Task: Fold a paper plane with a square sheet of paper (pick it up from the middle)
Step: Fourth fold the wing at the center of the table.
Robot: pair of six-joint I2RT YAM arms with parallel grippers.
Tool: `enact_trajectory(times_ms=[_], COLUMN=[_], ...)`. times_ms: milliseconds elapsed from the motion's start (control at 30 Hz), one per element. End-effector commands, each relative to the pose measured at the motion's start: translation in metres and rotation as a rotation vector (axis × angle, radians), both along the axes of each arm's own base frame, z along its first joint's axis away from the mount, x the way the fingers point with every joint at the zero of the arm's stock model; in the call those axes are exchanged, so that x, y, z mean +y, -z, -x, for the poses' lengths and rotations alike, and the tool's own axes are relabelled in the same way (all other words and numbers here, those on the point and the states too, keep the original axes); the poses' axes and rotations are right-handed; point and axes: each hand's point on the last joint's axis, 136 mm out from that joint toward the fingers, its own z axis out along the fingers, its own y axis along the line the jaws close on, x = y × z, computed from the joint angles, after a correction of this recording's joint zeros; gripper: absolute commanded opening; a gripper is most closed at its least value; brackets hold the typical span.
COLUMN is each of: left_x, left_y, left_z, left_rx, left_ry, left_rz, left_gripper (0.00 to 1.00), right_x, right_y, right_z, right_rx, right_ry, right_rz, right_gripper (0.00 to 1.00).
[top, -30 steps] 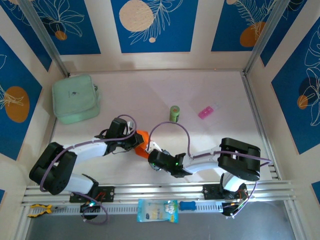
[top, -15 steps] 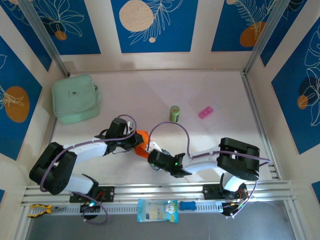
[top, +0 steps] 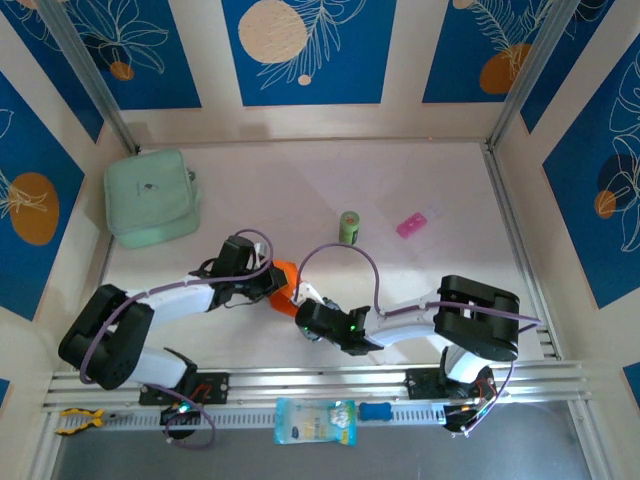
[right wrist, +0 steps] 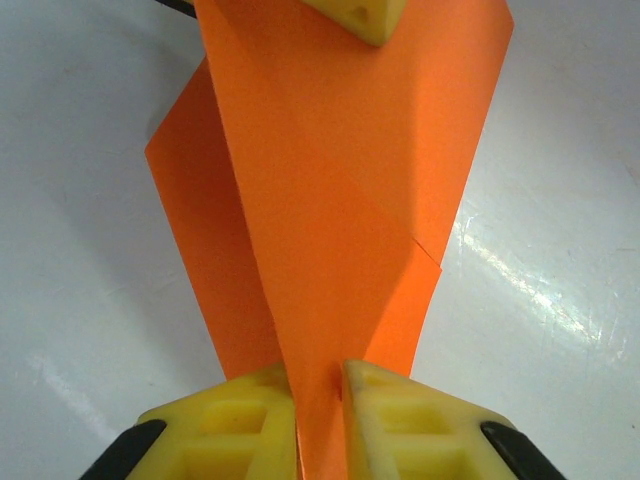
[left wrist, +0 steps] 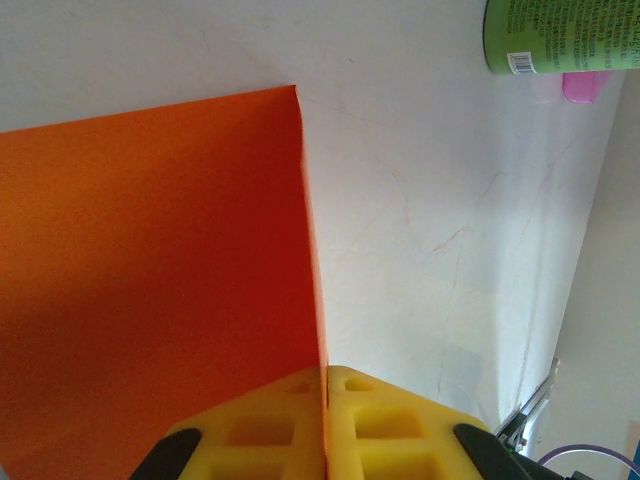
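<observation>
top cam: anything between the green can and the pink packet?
Nothing: in the top view, bare tabletop separates the green can from the pink packet.

Green can (top: 348, 226): upright mid-table, and that's our marker; printed label and barcode show at the left wrist (left wrist: 560, 35).
Pink packet (top: 415, 222): lying flat just right of the can, apart from it.
Mint-green pouch (top: 150, 197): well left of the can, slightly behind.
Blue-and-white packet (top: 315, 421): well in front of the can, on the rail.
Yellow tool (top: 78, 420): far front-left of the can.
Table (top: 300, 180): pale behind the can.
</observation>
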Motion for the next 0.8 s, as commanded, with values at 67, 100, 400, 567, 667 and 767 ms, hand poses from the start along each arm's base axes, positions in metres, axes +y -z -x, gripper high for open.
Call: enact_trajectory(times_ms=[67,100,400,567,667,767], left_x=[0.0,0.0,0.021,0.034,0.038,0.04], left_y=[-0.003,-0.004,-0.023,-0.03,-0.031,-0.03], left_z=[-0.002,-0.002,-0.002,0.0,0.002,0.004], left_rx=[-0.012,-0.015,-0.079,-0.108,-0.105,-0.1], left_ry=[0.005,0.003,-0.054,-0.089,-0.1,-0.108], left_rz=[-0.021,-0.021,-0.096,-0.14,-0.151,-0.151], left_gripper=[0.15,0.2,0.45,0.48,0.48,0.48], right_x=[0.008,0.009,0.013,0.013,0.012,0.009], right_y=[-0.006,-0.005,0.009,0.014,0.019,0.022], right_z=[0.003,0.003,0.006,0.006,0.006,0.004], right_rx=[0.022,0.03,0.147,0.201,0.232,0.255], right_ry=[-0.001,-0.001,0.012,0.02,0.025,0.043], right_rz=[-0.04,-0.043,-0.097,-0.129,-0.134,-0.144], right_gripper=[0.13,0.12,0.1,0.1,0.1,0.1])
